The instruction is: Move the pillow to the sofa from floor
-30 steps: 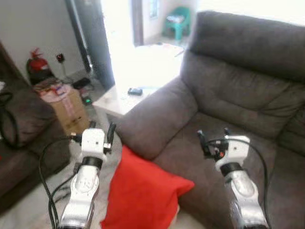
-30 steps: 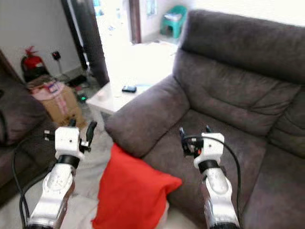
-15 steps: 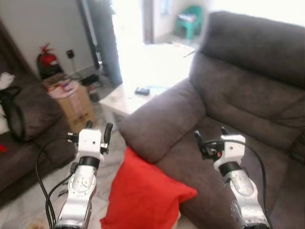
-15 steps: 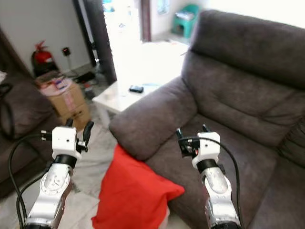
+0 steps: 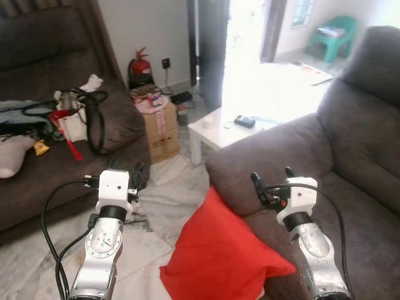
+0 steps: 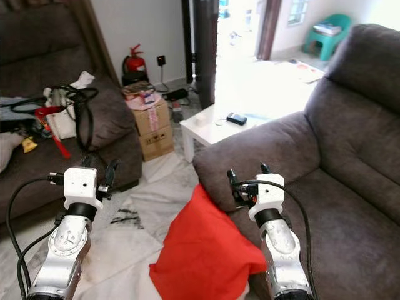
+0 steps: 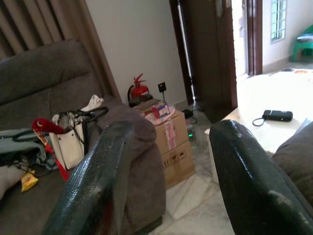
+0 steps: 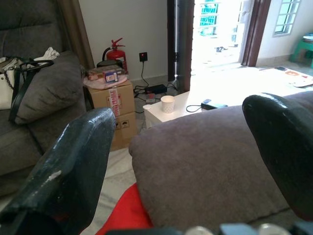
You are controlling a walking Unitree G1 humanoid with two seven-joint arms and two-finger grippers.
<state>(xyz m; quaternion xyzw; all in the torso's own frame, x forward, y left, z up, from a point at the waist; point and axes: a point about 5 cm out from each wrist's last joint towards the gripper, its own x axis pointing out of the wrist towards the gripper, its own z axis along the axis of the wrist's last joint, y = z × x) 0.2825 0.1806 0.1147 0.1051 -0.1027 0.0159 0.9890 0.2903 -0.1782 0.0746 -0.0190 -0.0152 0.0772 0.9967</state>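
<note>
- The red pillow (image 5: 219, 253) is nearest, low in the head views: it stands on the pale floor (image 5: 165, 206), tilted, one corner leaning against the front of the grey sofa (image 5: 350, 187) below its armrest (image 5: 275, 150).
- Neither gripper touches it. The left gripper (image 5: 125, 172) hangs over the floor to the pillow's left, its fingers spread and holding nothing.
- The right gripper (image 5: 272, 181) hovers at the inner edge of the armrest, above the pillow's top corner, likewise spread and empty; its wrist view shows the armrest between the fingers and a sliver of red below.
- Judged from this, the task is at the approach step: the pillow is not yet grasped and the sofa seat is unoccupied.
- The next move calls for lowering both arms, one gripper each side of the pillow, and pinching the soft fabric firmly enough that it does not slip when lifted.
- Farther off stand a cardboard box (image 5: 161, 125), a white low table (image 5: 228, 128) with a dark device on it, and a second sofa (image 5: 56, 150) strewn with bags.
- A red fire extinguisher (image 5: 140, 62) stands by the far wall.
</note>
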